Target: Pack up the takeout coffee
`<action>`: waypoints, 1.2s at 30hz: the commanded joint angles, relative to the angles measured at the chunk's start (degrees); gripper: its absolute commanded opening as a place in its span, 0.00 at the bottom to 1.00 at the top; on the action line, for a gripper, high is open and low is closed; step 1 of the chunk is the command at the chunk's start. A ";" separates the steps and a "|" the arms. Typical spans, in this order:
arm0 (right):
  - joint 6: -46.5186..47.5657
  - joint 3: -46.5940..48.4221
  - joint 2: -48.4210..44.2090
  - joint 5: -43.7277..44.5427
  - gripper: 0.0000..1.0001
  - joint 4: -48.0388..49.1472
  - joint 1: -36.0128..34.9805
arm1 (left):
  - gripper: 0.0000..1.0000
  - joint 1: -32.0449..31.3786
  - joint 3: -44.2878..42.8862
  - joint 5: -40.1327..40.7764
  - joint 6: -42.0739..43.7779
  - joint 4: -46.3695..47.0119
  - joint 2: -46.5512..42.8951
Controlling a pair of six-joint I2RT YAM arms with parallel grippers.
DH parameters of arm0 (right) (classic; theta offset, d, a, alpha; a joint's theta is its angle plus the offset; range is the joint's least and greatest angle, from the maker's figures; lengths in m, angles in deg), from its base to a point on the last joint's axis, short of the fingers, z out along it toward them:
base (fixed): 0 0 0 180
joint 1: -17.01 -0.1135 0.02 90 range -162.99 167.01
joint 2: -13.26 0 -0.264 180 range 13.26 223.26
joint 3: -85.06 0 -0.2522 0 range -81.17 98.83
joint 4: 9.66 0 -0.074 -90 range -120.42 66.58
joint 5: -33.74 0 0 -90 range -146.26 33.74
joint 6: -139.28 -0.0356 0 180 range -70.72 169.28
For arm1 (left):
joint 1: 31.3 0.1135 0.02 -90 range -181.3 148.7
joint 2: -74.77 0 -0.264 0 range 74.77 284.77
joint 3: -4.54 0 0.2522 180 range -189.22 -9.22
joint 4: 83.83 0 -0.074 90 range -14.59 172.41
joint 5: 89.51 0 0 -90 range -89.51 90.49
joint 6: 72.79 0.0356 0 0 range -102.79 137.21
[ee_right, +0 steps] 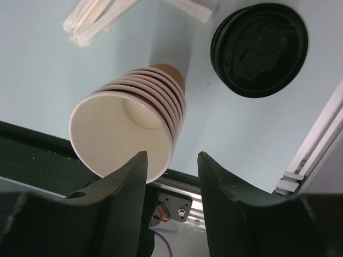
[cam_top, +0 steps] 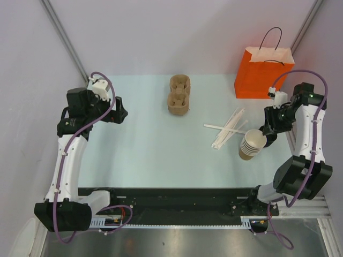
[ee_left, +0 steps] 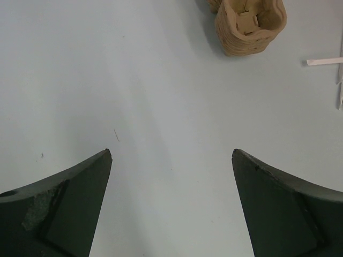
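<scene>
The right claw is held half-closed at the mouth of the cup stack, one finger lying across the top cup's rim; whether the rim is pinched cannot be told. No lidded takeout coffee is shown in any view. The step is judged to be freeing one cup; a pinch on the top cup alone is called for, lest the nested ones follow. Black lids lie just beside the stack and wrapped sticks to its left. The carrier and orange bag are set far back. The left claw is spread wide over the bench.
</scene>
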 commanded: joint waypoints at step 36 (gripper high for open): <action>-1.46 4.62 0.68 -9.60 0.00 -9.79 0.86 | 0.99 -0.55 -0.75 -7.33 -0.01 1.35 3.40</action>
